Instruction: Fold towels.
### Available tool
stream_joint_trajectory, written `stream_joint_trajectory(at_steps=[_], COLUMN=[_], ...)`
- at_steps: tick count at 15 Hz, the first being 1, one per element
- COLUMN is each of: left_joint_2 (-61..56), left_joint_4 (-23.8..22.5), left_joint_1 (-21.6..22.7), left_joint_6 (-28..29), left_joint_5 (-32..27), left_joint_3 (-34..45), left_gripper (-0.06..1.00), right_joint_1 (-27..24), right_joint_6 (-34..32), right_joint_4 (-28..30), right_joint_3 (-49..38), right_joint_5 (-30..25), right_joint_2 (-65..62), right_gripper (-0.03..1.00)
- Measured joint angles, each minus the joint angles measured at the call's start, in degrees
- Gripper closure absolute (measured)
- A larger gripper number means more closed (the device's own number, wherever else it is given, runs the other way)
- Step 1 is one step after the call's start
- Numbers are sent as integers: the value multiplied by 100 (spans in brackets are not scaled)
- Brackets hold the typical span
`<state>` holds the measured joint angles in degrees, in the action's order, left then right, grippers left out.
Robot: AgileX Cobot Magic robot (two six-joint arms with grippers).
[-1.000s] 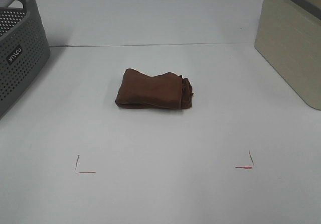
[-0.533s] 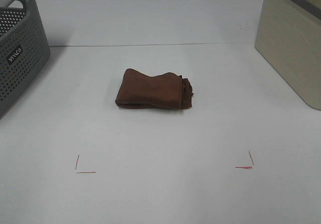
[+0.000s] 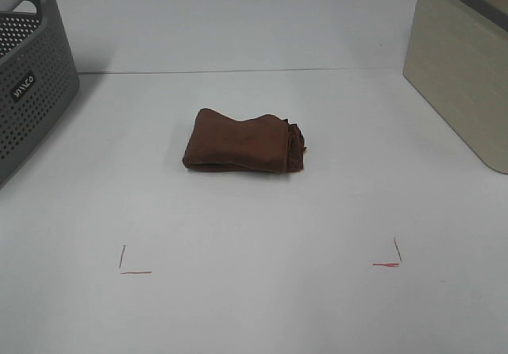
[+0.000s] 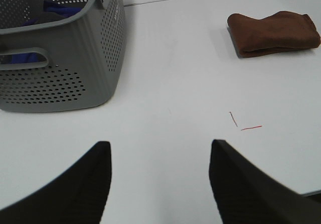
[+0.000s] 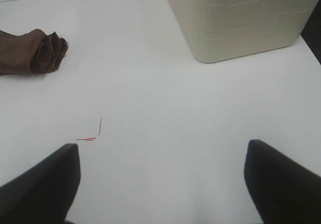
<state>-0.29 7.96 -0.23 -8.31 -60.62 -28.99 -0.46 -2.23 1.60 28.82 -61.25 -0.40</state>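
The towel [image 3: 243,142] lies folded into a compact bundle near the middle of the white table [image 3: 262,306], well apart from the grey perforated basket [image 3: 32,68] on the left and the beige bin [image 3: 464,68] on the right, beyond the two red corner marks [image 3: 133,265]. I hold my left gripper [image 4: 159,181] and right gripper [image 5: 161,184] well above the table, both spread wide and empty. I judge the folding essentially done; if I tidy, I would press the ruffled right end flat without dragging the layers apart.
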Motion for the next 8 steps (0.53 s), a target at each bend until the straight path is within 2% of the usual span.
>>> stream_joint_trajectory(at_steps=[8], left_joint_2=[0], left_joint_4=[0], left_joint_1=[0], left_joint_6=[0], left_joint_5=[0], left_joint_3=[0], left_gripper=[38], right_joint_1=[0], right_joint_6=[0], right_joint_4=[0], right_joint_3=[0], right_joint_5=[0], right_joint_2=[0], right_gripper=[13])
